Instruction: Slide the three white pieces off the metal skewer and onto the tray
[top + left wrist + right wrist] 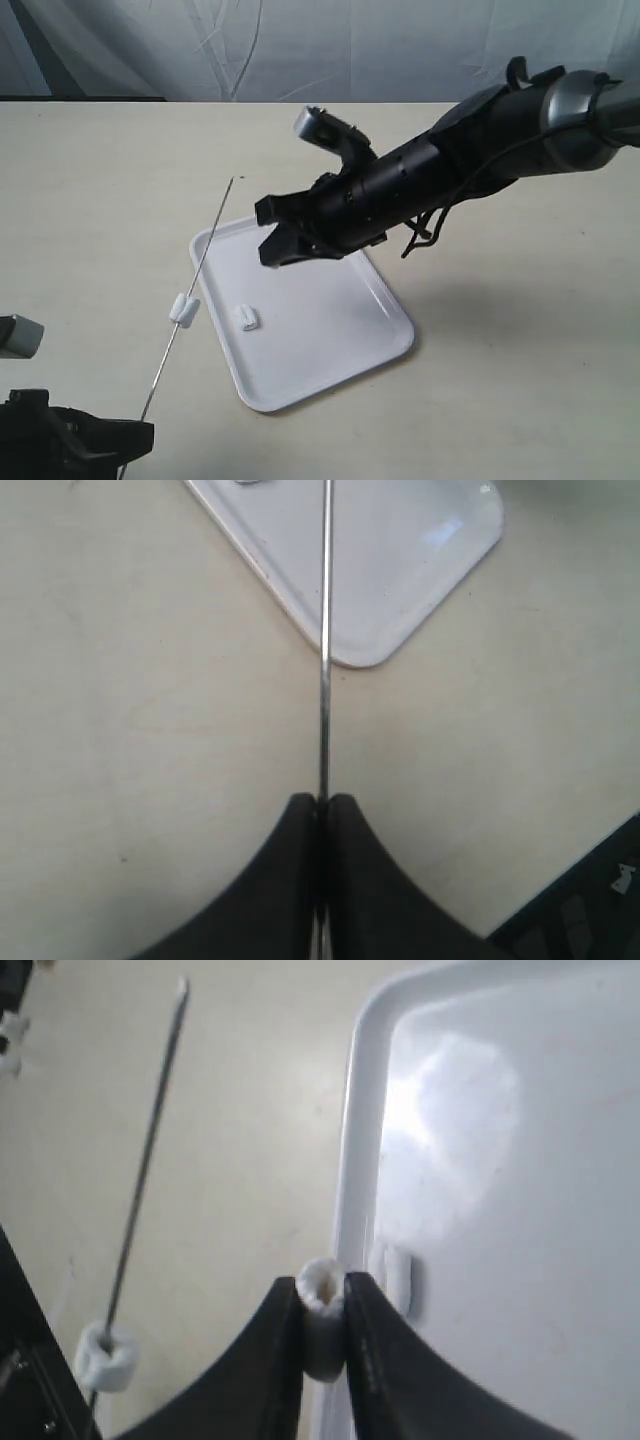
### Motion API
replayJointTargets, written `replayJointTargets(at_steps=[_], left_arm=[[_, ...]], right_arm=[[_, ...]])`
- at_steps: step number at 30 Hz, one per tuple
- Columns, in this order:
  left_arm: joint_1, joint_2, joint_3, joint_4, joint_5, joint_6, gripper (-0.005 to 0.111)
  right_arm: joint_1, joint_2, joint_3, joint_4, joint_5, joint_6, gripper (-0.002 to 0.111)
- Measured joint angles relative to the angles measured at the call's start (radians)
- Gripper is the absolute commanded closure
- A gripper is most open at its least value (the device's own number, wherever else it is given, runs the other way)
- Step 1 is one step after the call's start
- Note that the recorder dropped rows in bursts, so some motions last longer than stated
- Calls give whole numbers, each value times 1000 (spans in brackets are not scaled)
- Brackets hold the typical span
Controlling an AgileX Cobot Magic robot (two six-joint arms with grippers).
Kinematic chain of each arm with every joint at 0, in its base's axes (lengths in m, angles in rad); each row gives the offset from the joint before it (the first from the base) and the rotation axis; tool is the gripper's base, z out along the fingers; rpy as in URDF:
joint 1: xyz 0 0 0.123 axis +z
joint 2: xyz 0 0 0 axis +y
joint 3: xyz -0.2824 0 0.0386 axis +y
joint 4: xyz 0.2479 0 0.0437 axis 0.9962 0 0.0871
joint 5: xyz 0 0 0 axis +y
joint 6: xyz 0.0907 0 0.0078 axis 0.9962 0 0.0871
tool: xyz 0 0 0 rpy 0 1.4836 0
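Skewer of thin grey metal (325, 630) clamped in my left tool (322, 802), lower end hidden; right tool (323, 1305) pinches one small white chunk (322, 1282) by the glossy white tray (352, 1160).

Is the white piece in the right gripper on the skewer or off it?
Off. The right gripper pinches the white piece near the tray rim; the metal skewer lies apart, another piece threaded on it.
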Motion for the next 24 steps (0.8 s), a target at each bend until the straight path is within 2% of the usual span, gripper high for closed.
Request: replayJointTargets(at_steps=[5, 6, 24], left_arm=[[0, 12, -16, -2, 51, 0, 107], [0, 23, -18, -3, 57, 0, 107], [0, 198, -173, -6, 34, 2, 107]], right_arm=[[49, 24, 0, -16, -2, 14, 65], [51, 27, 0, -14, -2, 14, 63], [54, 27, 0, 228, 163, -157, 63]])
